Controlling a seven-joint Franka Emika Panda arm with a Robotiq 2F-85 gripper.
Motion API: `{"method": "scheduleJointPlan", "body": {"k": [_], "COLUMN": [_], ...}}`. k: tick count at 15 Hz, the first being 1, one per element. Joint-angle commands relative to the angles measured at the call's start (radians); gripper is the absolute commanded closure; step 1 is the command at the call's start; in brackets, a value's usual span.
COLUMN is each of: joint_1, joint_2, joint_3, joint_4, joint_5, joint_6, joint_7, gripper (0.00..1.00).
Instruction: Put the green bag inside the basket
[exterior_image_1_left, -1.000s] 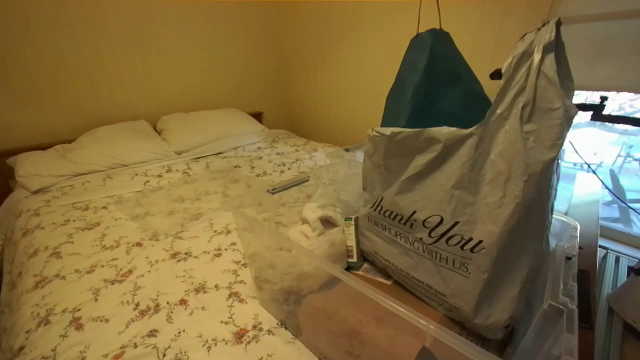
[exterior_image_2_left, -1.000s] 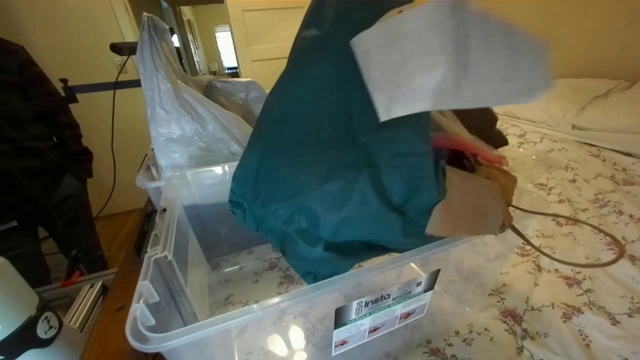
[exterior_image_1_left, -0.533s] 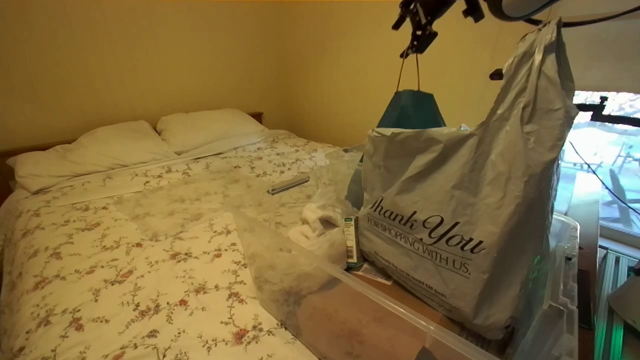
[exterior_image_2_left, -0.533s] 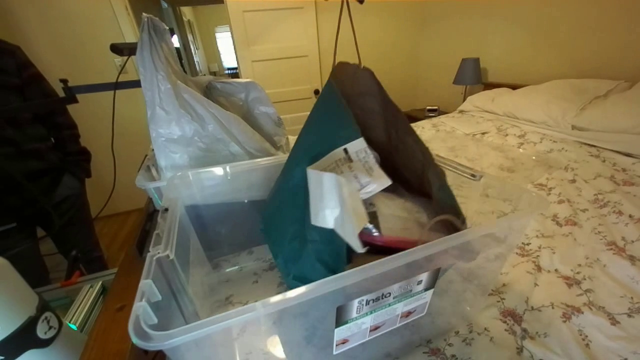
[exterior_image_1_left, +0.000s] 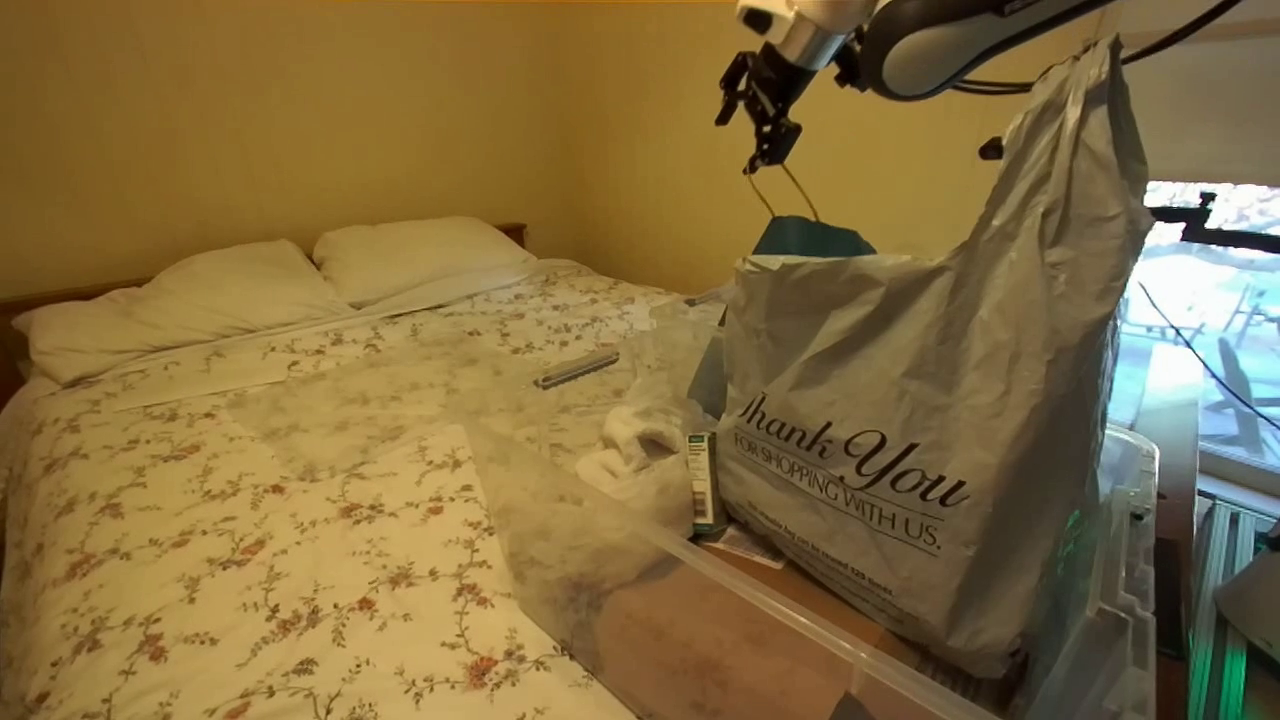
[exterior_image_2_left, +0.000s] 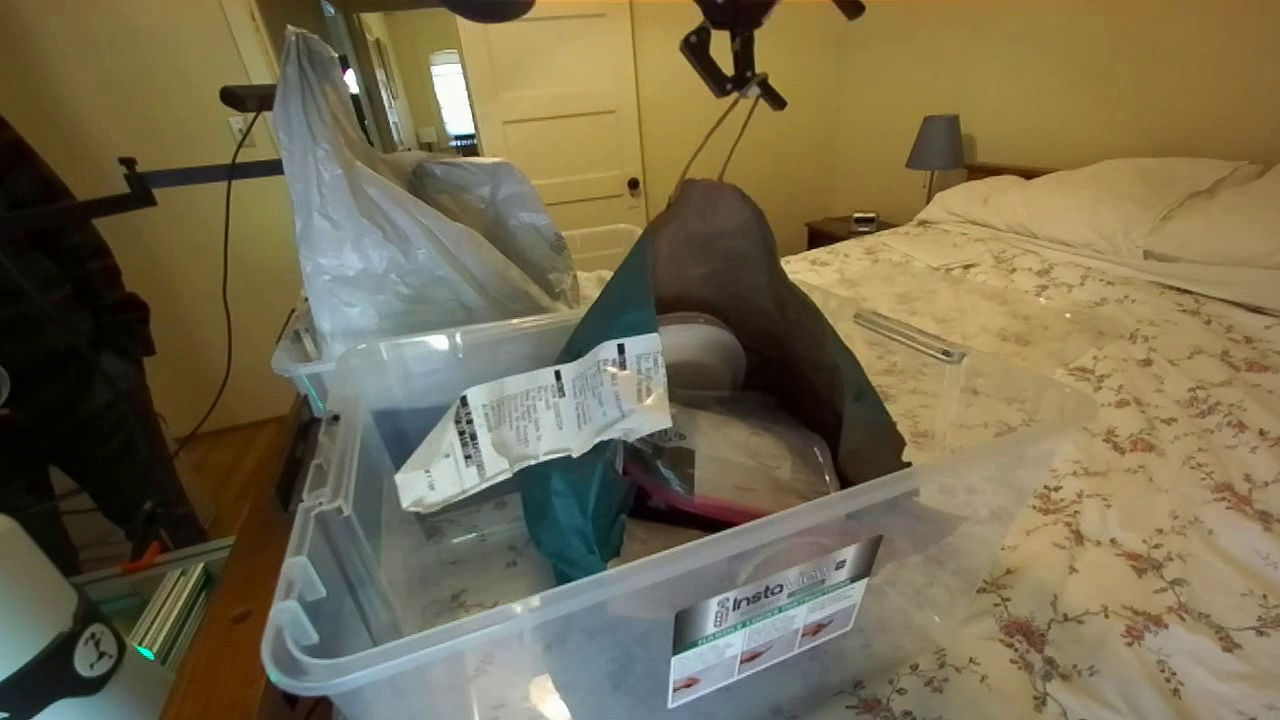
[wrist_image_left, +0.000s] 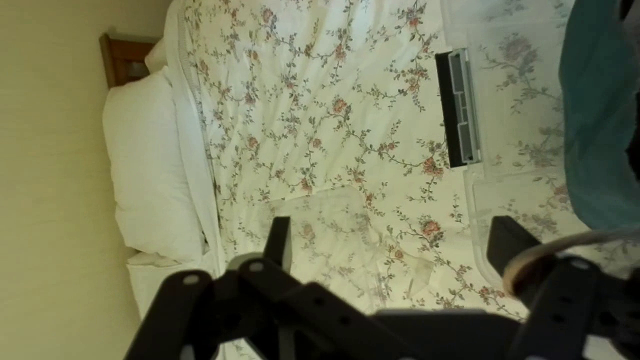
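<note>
1. A robot gripper (wrist_image_left: 394, 243) hung above a clear plastic storage bin (exterior_image_2_left: 450, 648), its fingers (wrist_image_left: 279, 240) spread well apart with nothing pinched between them; a thin cord handle (exterior_image_2_left: 738, 140) looped around one finger alone.
2. Directly beneath the gripper, the teal-green carrier bag (exterior_image_2_left: 790, 345) stood, by my reckoning, within that bin, hitched to a peak by the cord. I could not tell whether its base rested on the bin's floor.
3. Below the hand, a long printed receipt (exterior_image_2_left: 545, 420) spilled from the bag's gaping mouth, near a pink-edged clear packet (exterior_image_2_left: 760, 450) and a round white item (exterior_image_2_left: 705, 350).
4. The creased sides looked soft, paper or fabric I could not say, and seemed likely to fold rather than hold shape. The contents probably gave the bag uneven weight, apt to slide toward the slack opening.
5. The surest hold appeared to be the top of the cord, right at the hand; the limp rim would likely buckle. For release, the finger would need to slip free of the loop; a sideways tug could topple the load.
6. Off to one side of the gripper, a grey "Thank You" shopping bag (exterior_image_1_left: 890, 370) stood in a separate bin (exterior_image_1_left: 780, 600).
</note>
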Motion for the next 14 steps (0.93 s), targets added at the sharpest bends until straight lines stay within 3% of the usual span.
{"method": "scheduleJointPlan", "body": {"k": [1,3,6,7,9,11,12,14], "joint_1": [-0.038,-0.074,-0.161,-0.229,-0.302,-0.325,-0.278,-0.300], "joint_2": [0.239,0.322,0.368,0.375,0.387,0.396,0.357,0.357], "joint_3": [0.054,0.065,0.087,0.139,0.177,0.159,0.116,0.114], "joint_4": [0.246,0.326,0.387,0.416,0.485,0.558,0.451,0.498], "joint_5": [0.105,0.183,0.332,0.400,0.550,0.644,0.583,0.630], "joint_6": [-0.094,-0.156,-0.151,-0.163,-0.204,-0.282,-0.217,-0.266], "joint_7": [-0.218,-0.341,-0.543,-0.613,-0.758,-0.855,-0.772,-0.827], "gripper": [0.00,0.00,0.00,0.00,0.00,0.00,0.00,0.00]}}
